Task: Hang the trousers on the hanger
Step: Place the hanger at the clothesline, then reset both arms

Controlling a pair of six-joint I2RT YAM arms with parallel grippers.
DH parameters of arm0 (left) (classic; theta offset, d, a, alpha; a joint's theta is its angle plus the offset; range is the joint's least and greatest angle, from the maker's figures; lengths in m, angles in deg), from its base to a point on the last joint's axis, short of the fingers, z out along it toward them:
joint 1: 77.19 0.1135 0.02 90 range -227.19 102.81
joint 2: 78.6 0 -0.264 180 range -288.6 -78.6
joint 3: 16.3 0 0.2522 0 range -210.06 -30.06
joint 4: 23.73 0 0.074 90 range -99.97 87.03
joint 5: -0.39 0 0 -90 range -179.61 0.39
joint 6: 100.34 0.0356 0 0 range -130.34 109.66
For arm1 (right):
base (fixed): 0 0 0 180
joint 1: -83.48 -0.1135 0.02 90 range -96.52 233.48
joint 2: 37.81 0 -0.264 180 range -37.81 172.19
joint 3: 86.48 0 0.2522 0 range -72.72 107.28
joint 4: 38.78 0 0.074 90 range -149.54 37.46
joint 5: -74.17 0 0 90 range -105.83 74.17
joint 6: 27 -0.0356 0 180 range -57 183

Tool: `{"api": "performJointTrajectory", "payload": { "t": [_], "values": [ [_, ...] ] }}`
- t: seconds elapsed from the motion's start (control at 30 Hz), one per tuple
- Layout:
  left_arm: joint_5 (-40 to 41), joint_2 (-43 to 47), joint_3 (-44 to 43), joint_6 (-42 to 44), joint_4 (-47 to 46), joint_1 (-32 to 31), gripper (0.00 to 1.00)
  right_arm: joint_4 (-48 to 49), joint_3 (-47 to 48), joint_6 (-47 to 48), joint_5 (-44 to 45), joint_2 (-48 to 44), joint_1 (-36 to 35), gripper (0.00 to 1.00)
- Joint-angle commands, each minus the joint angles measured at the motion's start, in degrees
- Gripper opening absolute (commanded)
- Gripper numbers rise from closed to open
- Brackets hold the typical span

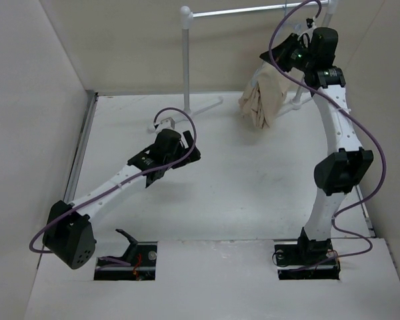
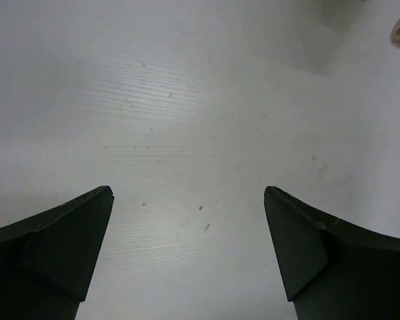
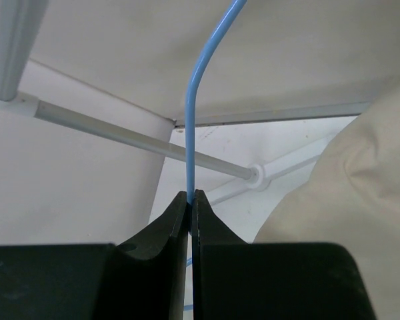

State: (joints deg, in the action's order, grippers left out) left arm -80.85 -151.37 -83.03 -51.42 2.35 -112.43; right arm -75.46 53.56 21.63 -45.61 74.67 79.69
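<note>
The right claw (image 3: 189, 195) is pinched shut on the thin pale-blue wire of the hanger (image 3: 199, 87), held high near the far right corner of the worktop (image 1: 240, 193). The beige trousers (image 1: 262, 100) hang bunched just below it, beside the clothes rack (image 1: 185, 60). The left claw (image 2: 189, 193) gapes wide and empty over bare worktop, left of middle

Under your left gripper (image 2: 188, 193), jaws wide apart, there is only bare table (image 2: 187, 100). Mid-table between the arms is open. On the far side the rack post (image 1: 185, 57) stands left and the trousers (image 1: 263, 100) hang right, with a gap between them. Your right gripper (image 3: 192, 195) pinches the hanger (image 3: 190, 133); a rack strut (image 3: 120, 137) crosses behind it.
</note>
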Motion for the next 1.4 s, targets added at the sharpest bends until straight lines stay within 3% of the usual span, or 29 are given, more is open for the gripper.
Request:
{"api": "performJointTrajectory", "payload": {
  "t": [0.0, 0.2, 0.33, 0.4, 0.57, 0.67, 0.73, 0.97, 1.37],
  "values": [
    [-1.81, -0.18, 0.23, -1.28, -4.84, 0.04, 1.0, 2.44, 4.51, 0.76, -0.19, -1.13, 1.72, 0.0],
    [-2.43, -1.84, 0.41, -2.25, -4.67, 1.1, 1.0, 2.26, 2.14, 0.14, -0.19, 0.63, 2.96, 0.01],
    [-2.43, -2.81, -0.11, -2.86, -4.41, 1.36, 1.0, 2.26, 0.81, 0.41, -0.02, 0.98, 2.87, 0.1],
    [-2.43, -3.34, -0.47, -2.95, -3.97, 1.54, 1.0, 2.52, 0.29, 0.32, 0.33, 0.98, 2.96, 0.21],
    [-2.08, -5.1, -2.14, -2.95, -1.33, 2.07, 1.0, 3.49, 0.46, -0.03, 0.16, 0.54, 3.75, 0.6],
    [-1.64, -4.66, -2.57, -3.04, -1.15, 2.59, 1.0, 3.49, 0.2, 0.05, 0.6, -0.6, 4.1, 0.76],
    [-1.37, -4.22, -3.01, -3.04, -1.15, 3.03, 1.0, 3.49, -0.24, 0.14, 1.04, -1.48, 4.28, 1.0],
    [-0.67, -4.31, -5.91, -2.6, 0.16, 3.74, 1.0, 3.58, -7.26, 1.02, 4.2, -9.29, 5.07, 1.0],
    [1.0, -10.98, -13.38, -2.16, 8.77, 0.05, 1.0, 12.64, -59.44, -0.03, 15.7, -42.41, 4.98, 1.0]
  ]
}}
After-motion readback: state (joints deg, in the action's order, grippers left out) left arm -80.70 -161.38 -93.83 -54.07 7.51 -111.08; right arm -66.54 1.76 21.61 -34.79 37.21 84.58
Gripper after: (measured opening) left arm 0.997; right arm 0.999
